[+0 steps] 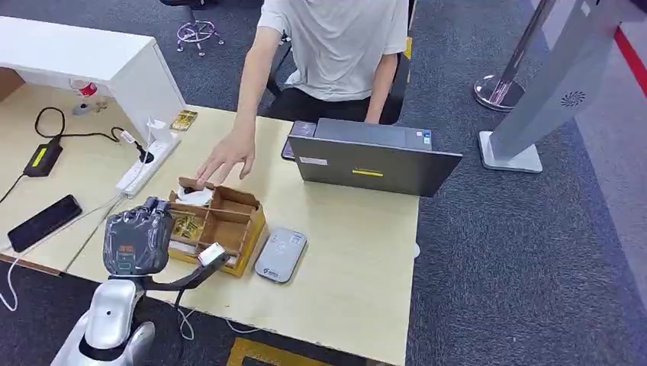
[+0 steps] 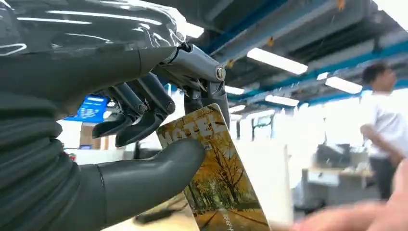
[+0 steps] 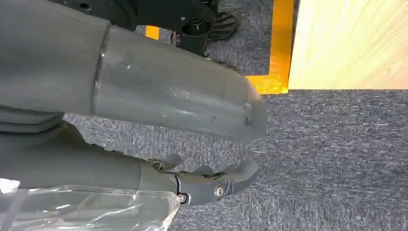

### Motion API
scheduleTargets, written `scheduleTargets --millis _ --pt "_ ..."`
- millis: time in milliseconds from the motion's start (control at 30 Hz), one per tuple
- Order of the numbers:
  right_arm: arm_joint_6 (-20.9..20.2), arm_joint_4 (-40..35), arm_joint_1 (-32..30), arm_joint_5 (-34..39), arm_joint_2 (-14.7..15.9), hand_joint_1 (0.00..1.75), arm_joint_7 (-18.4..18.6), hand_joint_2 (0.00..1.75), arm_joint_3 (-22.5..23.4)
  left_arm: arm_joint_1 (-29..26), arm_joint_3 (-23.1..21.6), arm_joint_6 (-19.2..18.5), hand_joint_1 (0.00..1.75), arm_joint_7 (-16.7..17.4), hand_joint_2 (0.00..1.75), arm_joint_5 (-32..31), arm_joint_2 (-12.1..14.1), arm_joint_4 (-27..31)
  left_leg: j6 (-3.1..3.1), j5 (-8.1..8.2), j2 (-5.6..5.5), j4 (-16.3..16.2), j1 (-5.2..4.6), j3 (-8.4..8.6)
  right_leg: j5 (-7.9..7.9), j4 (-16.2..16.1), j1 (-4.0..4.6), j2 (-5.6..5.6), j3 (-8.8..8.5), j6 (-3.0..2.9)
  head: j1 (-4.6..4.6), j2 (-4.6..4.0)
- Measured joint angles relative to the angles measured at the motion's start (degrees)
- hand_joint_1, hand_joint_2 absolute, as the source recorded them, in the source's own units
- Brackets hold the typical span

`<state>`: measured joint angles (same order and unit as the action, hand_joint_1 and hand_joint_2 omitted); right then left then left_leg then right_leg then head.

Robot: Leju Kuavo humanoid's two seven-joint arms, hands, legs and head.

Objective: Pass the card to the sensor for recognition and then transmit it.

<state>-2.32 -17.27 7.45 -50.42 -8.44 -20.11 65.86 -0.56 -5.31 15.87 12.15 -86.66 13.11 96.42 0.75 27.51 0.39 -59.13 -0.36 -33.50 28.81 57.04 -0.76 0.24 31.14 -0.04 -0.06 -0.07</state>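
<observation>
table point(image 1: 358, 252) of pale wood on grey carpet point(image 1: 526, 252); left hand point(image 1: 137, 238) fingers pinch card point(image 2: 216, 178), right hand point(image 3: 192, 185) fingers loosely apart, empty.

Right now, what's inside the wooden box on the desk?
The wooden box has several compartments. One holds gold cards; a back corner holds something white. The back and middle ones on the right look empty. The left robot hand, holding a card, covers the near-left part.
</observation>
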Motion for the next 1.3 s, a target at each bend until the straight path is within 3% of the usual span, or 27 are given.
scheduleTargets --millis 200,333,500,533,600,633,967,1067,1167,1200,1267,1300 --pt "0.0 0.0 0.2 -0.5 -0.1 0.0 0.4 0.0 -0.1 3.1 0.0 -2.0 1.75 -0.3 1.75 0.0 1.1 7.1 0.01 -0.02 -0.03 0.0 0.0 0.0 0.0 0.0 0.01 -0.03 -0.01 0.0 0.02 0.0" --pt "-0.1 0.1 1.2 -2.0 -0.4 0.0 1.5 0.0 -1.1 8.8 0.0 -4.0 1.75 3.9 1.75 0.0 5.0 6.9 -0.07 -0.08 -0.01 0.0 0.05 0.01 -0.05 0.0 0.04 -0.02 0.01 -0.07 0.0 0.0" --pt "-0.1 0.1 1.2 -2.1 -0.4 0.0 1.5 0.0 -1.2 9.1 0.0 -4.0 1.75 4.0 1.75 0.0 5.1 6.8 -0.08 -0.09 -0.02 0.0 0.05 0.01 -0.05 0.0 0.05 -0.02 0.01 -0.07 0.0 0.0" --pt "-0.2 0.2 1.6 -2.5 -0.5 0.0 1.6 0.0 -1.7 11.4 -0.1 -4.5 1.75 4.9 1.75 0.0 6.3 5.4 -0.14 -0.13 -0.03 0.0 0.05 0.01 -0.06 0.0 0.05 -0.03 0.01 -0.09 0.04 0.0" --pt "-0.3 0.7 3.2 -3.0 -1.1 0.0 2.5 0.0 -3.5 18.5 -1.1 -4.8 1.75 6.9 1.75 0.0 11.1 -3.6 -0.2 -0.18 0.06 0.0 0.1 0.01 -0.17 0.1 0.05 0.07 0.08 -0.21 -0.09 0.0" --pt "-0.3 0.8 3.4 -3.0 -1.4 0.0 2.6 0.0 -4.0 19.6 -1.5 -4.7 0.0 7.1 1.75 0.0 11.6 -5.4 -0.2 -0.18 0.08 0.0 0.11 0.0 -0.17 0.1 0.05 0.11 0.1 -0.2 -0.11 0.0" --pt "-0.5 1.4 3.8 -2.6 -2.3 0.0 3.3 0.0 -4.8 20.2 -2.1 -4.0 0.0 3.6 1.75 0.0 10.9 -7.8 -0.19 -0.17 0.07 0.0 0.06 -0.05 -0.16 0.1 0.04 0.1 0.1 -0.18 0.0 0.0" --pt "-0.4 1.4 3.8 -1.7 -2.3 0.0 3.1 0.0 -4.8 18.0 -1.1 -3.1 0.0 -1.4 1.75 0.0 9.3 -6.2 -0.19 -0.16 0.08 0.0 0.05 -0.04 -0.16 0.1 0.04 0.11 0.1 -0.18 0.02 0.0" --pt "-0.2 1.4 3.4 0.2 -2.3 0.0 2.6 0.0 -4.8 13.0 3.9 -1.6 0.0 -13.0 1.75 3.2 3.7 -1.4 -0.17 -0.15 0.1 0.0 0.02 -0.06 -0.15 0.0 0.01 0.14 0.1 -0.16 0.02 0.0" --pt "-0.2 1.4 3.2 0.8 -2.3 0.0 2.1 0.0 -4.7 10.9 6.5 -2.0 0.0 -17.0 1.75 7.7 1.9 1.0 -0.13 -0.11 0.18 0.0 0.01 -0.08 -0.15 0.0 0.01 0.19 0.11 -0.16 0.11 0.0" --pt "-0.2 1.4 2.5 1.9 -2.3 0.0 1.7 0.0 -4.5 7.1 11.8 -4.4 0.0 -21.8 1.75 19.7 -1.3 4.4 -0.11 -0.01 0.32 0.0 -0.02 -0.06 -0.11 0.0 0.02 0.31 0.13 -0.12 0.11 0.0" --pt "-0.3 1.4 2.1 2.5 -2.3 0.0 1.3 0.0 -4.3 5.3 15.7 -6.7 0.0 -25.3 1.75 27.8 -2.9 6.2 -0.1 0.0 0.34 0.0 -0.03 -0.06 -0.1 0.0 0.02 0.33 0.13 -0.12 0.09 0.0"
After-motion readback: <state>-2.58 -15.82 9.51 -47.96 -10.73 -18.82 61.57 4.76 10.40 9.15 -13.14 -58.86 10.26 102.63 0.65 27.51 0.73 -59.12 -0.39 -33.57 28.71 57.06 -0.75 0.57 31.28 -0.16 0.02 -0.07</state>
